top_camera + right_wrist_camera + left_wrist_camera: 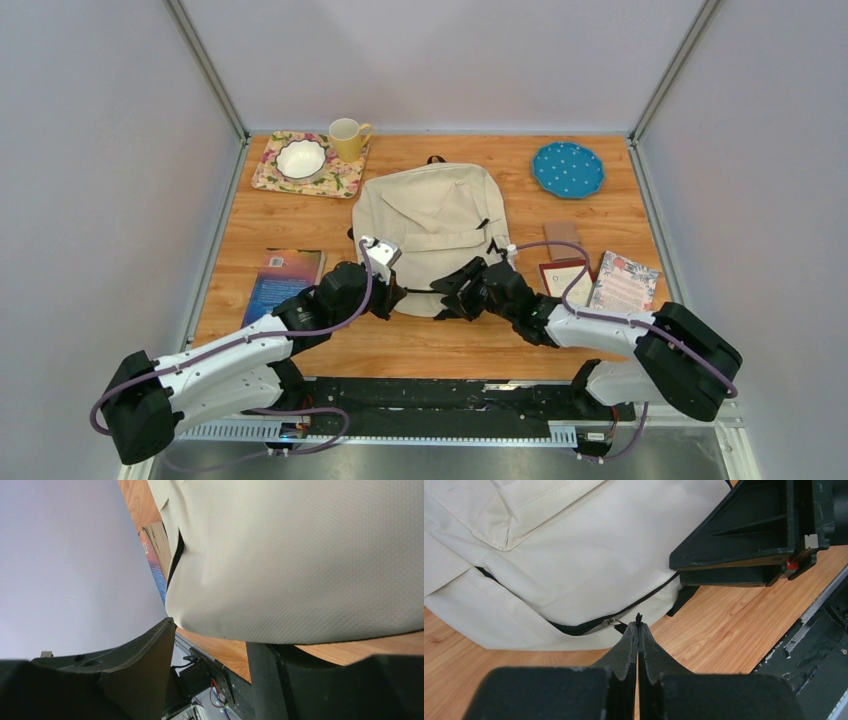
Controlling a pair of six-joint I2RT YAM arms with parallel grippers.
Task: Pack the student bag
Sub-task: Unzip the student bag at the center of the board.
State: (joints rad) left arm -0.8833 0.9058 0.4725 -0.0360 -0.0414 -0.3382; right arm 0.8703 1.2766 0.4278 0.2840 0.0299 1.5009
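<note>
Left pincer [639, 626] is pinched shut on the zip tab [624, 626]; right pincer [212, 635] gapes open at the fabric. They hide the near edge of the one student bag [430, 210] (mid-table, 12 o'clock from them)

Bright, even overhead light, no glare. Faint soft shadow along the near edge of the student bag [430, 215] and under both arms. Top view sharp. Left wrist view: zipper pull [623, 626] at the bag's seam crisp, left gripper [638, 629] below it blurred. Right wrist view: bag weave crisp.
</note>
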